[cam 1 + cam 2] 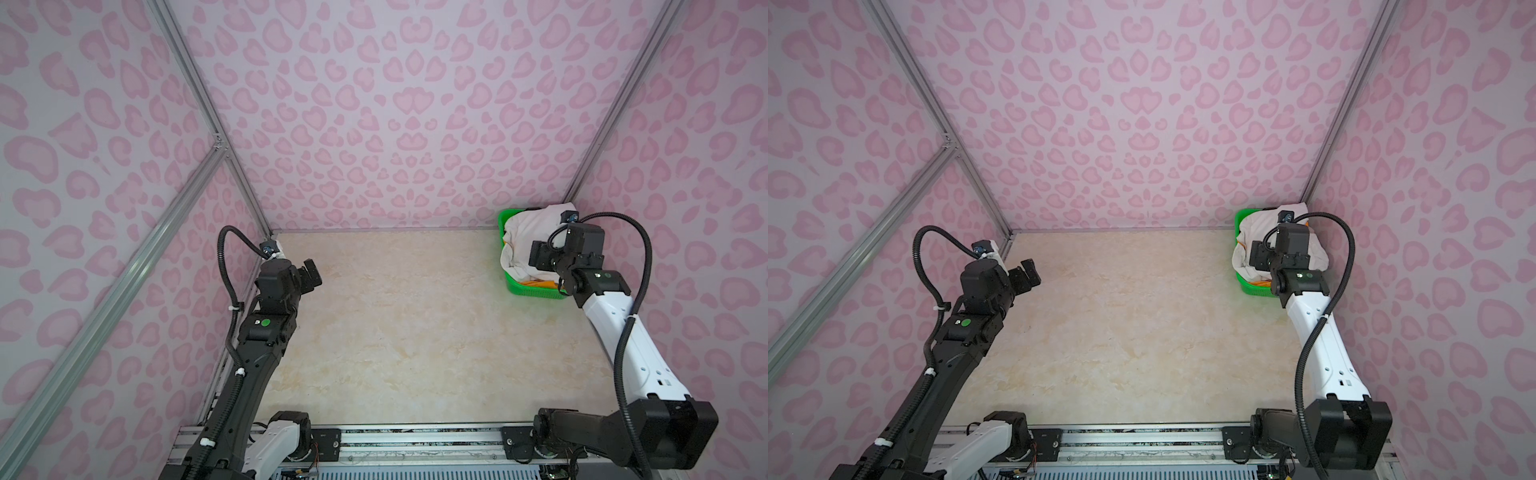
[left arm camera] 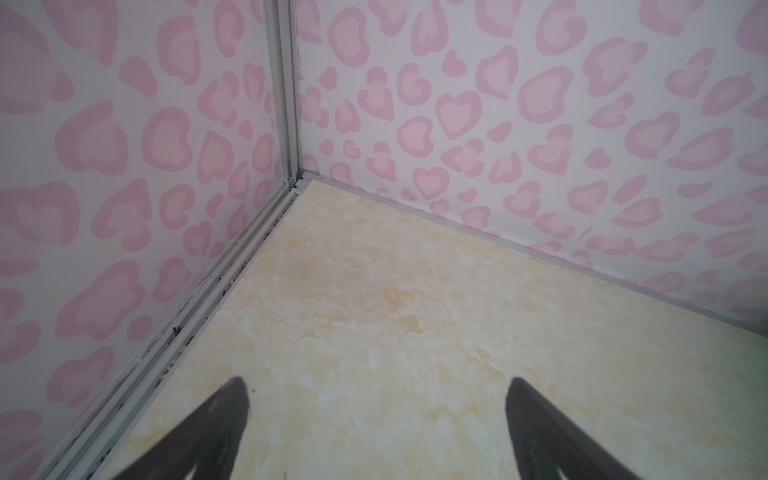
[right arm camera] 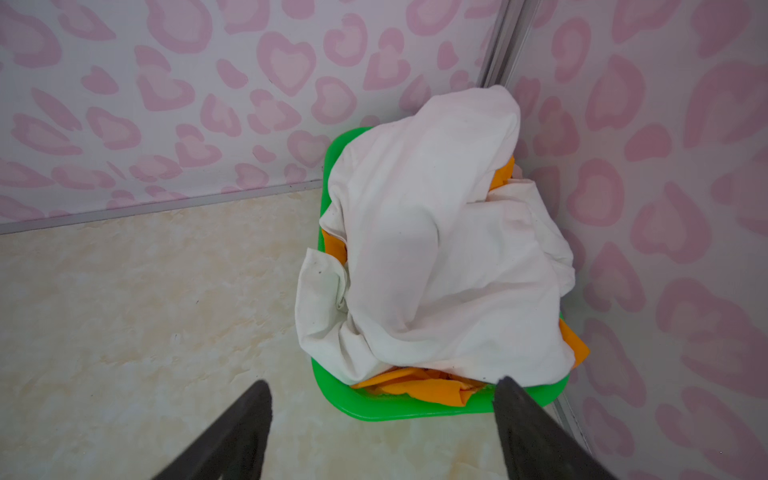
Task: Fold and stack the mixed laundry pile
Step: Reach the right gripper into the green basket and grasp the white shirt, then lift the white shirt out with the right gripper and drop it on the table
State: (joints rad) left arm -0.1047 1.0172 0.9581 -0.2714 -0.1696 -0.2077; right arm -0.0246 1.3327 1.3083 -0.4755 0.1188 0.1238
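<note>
Far right corner of the tabletop (image 3: 145, 311): green basket (image 3: 399, 409) set against both pink heart-print walls (image 3: 187, 83). The mixed laundry pile (image 1: 515, 249) sits inside it, heaped above the rim.

White T-shirt (image 3: 436, 249) on top, crumpled. It drapes over most of the basket, and one fold spills over the side that faces the open tabletop. Orange shorts (image 3: 428, 390) lie underneath and show at the near rim and at gaps along both sides. No print visible on the shirt from here.

Right hand (image 3: 382, 382): above the near edge of the basket, fingers wide apart, nothing between them. One fingertip (image 3: 505, 384) lines up with the rim next to the shirt's hem; cannot tell whether it touches.

Left hand (image 2: 376, 390): on the opposite side, near the left wall, well apart from the basket. Fingers spread wide and empty, above bare tabletop, pointed toward the far left corner.

Both top views show the middle of the tabletop with no garments on it.
</note>
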